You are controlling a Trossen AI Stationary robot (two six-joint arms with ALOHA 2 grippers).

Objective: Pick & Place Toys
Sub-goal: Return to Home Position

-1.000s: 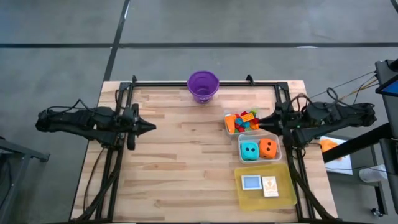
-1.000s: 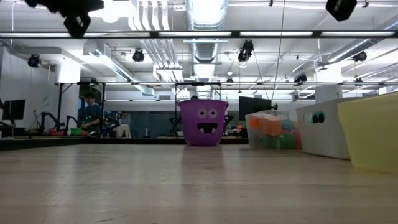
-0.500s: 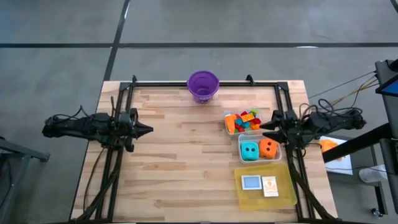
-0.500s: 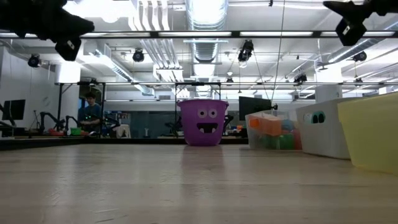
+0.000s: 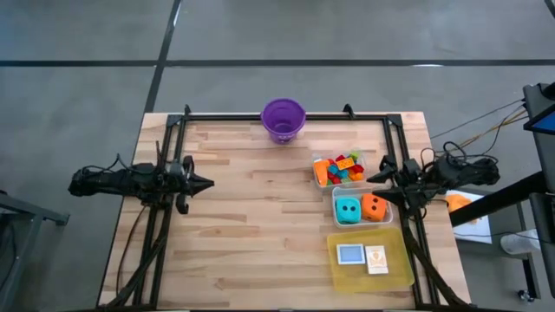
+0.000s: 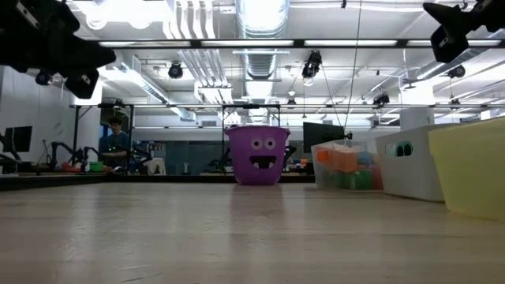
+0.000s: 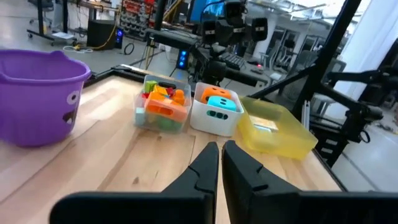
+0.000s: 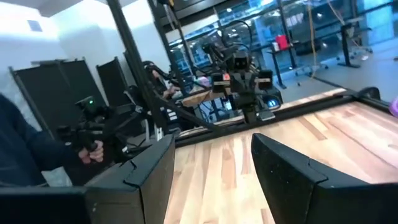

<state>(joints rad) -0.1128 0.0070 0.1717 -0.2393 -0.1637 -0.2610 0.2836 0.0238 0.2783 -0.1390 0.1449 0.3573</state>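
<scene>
Wooden tabletop (image 5: 251,217): seemingly no loose toys. Bright game pieces (image 5: 342,166) in clear tub (image 5: 339,185); teal die (image 5: 348,209), orange die (image 5: 374,204) in neighbouring tub (image 5: 361,224); cards (image 5: 351,254) on yellow tray (image 5: 401,273). Left gripper (image 5: 204,183) pinched together, right gripper (image 5: 375,179) spread, both empty at table sides. Sorting judged not done.

- One purple plastic bucket (image 5: 283,118).
- Two clear plastic tubs (image 5: 362,225).
- One shallow yellow plastic tray (image 5: 395,264).
- Two large black-dotted dice: a teal die (image 5: 348,210), an orange die (image 5: 374,205).
- Two small flat cards (image 5: 351,254).
- Uncounted: small bright toy blocks (image 5: 345,166), heaped too closely to tell.
- Two dark robot arms (image 5: 121,180).
- One wooden slat table (image 5: 251,225).
</scene>
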